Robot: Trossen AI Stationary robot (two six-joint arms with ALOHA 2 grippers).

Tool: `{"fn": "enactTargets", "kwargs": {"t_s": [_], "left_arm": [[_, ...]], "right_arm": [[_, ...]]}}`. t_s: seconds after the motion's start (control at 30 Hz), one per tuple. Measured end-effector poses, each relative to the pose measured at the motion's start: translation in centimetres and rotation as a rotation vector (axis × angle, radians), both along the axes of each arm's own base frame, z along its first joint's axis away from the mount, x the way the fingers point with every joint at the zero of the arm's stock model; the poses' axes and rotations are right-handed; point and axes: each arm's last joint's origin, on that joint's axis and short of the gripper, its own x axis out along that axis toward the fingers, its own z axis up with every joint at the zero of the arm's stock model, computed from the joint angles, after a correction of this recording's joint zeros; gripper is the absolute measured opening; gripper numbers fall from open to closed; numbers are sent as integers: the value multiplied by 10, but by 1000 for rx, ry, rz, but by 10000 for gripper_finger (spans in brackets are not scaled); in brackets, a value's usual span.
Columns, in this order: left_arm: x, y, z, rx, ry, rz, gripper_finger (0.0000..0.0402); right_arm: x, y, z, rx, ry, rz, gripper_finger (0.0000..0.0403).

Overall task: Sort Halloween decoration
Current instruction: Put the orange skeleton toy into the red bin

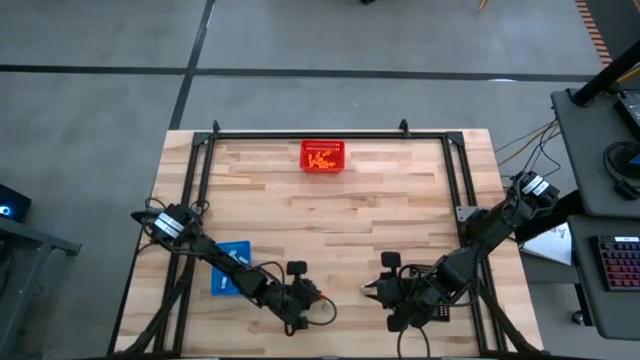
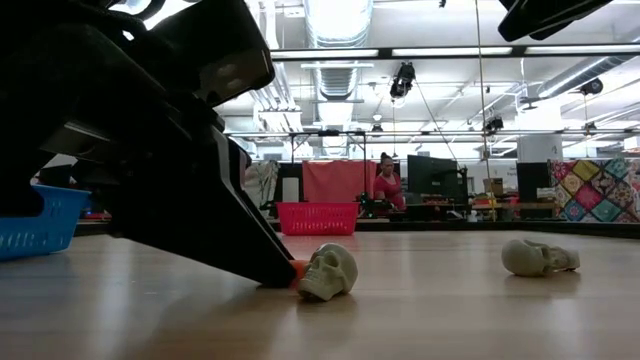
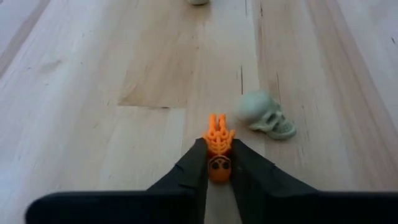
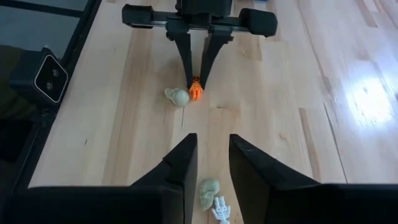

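While the red mesh basket (image 1: 323,157) at the table's far edge and the blue tray (image 1: 231,281) near its left edge await more, sorting looks well under way. Left gripper (image 3: 218,163) pinches an orange skeleton-hand trinket (image 3: 217,149) near the front edge, its long axis pointing away from the jaws. Right gripper (image 4: 212,160) hovers part-open, empty, above a pale skull (image 4: 209,189); a small white skeleton lies beside.

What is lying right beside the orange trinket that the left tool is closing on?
A pale skull lies on the table next to the orange trinket, close by but apart. The left tool pinches the trinket's lower part; what sits beneath it is covered by the fingers.
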Motion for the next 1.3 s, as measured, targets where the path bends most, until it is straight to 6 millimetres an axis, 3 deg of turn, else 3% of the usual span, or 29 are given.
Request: {"fn": "enactTargets", "kwargs": {"t_s": [0.4, 0.73, 1.1, 1.3], "left_arm": [[-6, 5, 15, 44, 29, -17, 17], [-12, 25, 61, 135, 5, -7, 16], [-11, 87, 116, 313, -3, 2, 16], [-9, 138, 140, 412, -8, 28, 16]], "right_arm": [[0, 0, 0, 2, 0, -2, 85], [1, -1, 0, 2, -1, -7, 83], [16, -21, 0, -52, 5, -30, 81], [27, -39, 1, -116, 11, -32, 72]]}}
